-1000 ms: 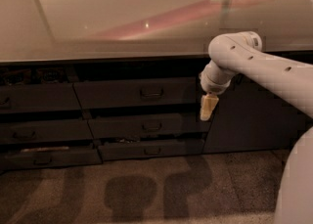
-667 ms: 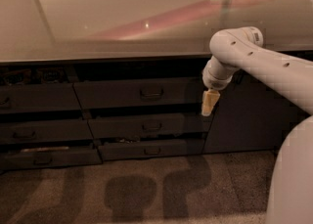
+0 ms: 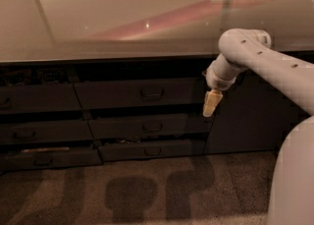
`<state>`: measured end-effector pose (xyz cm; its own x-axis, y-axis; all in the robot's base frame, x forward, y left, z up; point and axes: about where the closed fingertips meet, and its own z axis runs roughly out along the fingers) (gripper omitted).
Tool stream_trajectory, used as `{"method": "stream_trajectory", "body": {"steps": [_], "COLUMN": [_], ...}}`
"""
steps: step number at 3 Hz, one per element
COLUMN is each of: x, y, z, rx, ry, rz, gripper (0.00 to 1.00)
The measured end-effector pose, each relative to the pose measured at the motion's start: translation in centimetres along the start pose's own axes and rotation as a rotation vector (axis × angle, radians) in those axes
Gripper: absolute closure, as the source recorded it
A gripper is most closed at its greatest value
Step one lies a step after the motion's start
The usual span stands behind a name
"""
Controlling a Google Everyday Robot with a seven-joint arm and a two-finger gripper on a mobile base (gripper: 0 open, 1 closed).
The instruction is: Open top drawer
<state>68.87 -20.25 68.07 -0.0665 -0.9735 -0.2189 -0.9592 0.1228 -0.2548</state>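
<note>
The top drawer (image 3: 137,93) is the uppermost dark grey front of the middle stack, just under the counter edge, with a small loop handle (image 3: 152,93) at its centre. It stands slightly out from the cabinet. My gripper (image 3: 211,105) hangs from the white arm at the drawer's right end, pointing down, its pale fingertips level with the drawer's lower edge. It is well to the right of the handle and holds nothing that I can see.
Two shorter drawers (image 3: 147,127) sit below the top one, the lowest (image 3: 152,150) pulled out a little. Another drawer stack (image 3: 39,130) stands to the left. A pale countertop (image 3: 122,17) runs above. A plain dark panel (image 3: 250,116) is at right. Speckled floor (image 3: 147,189) lies in front.
The arm and gripper have shifted slightly to the right along the top drawer's right end. The drawers have not moved.
</note>
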Motion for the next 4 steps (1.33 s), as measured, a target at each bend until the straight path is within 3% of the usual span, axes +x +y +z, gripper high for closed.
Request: {"method": "stream_trajectory", "body": {"steps": [1, 2, 3, 4], "x": [-1.2, -1.2, -0.3, 2.4], "y": [-1.2, -1.2, -1.9, -3.3], "z": [-0.6, -0.6, 0.8, 3.9], "rx": [0.015, 0.014, -0.008, -0.052], "ry": [-0.063, -0.063, -0.035, -0.004], "rz": [-0.032, -0.032, -0.003, 0.065], "gripper": [0.0, 0.0, 0.0, 0.0]}}
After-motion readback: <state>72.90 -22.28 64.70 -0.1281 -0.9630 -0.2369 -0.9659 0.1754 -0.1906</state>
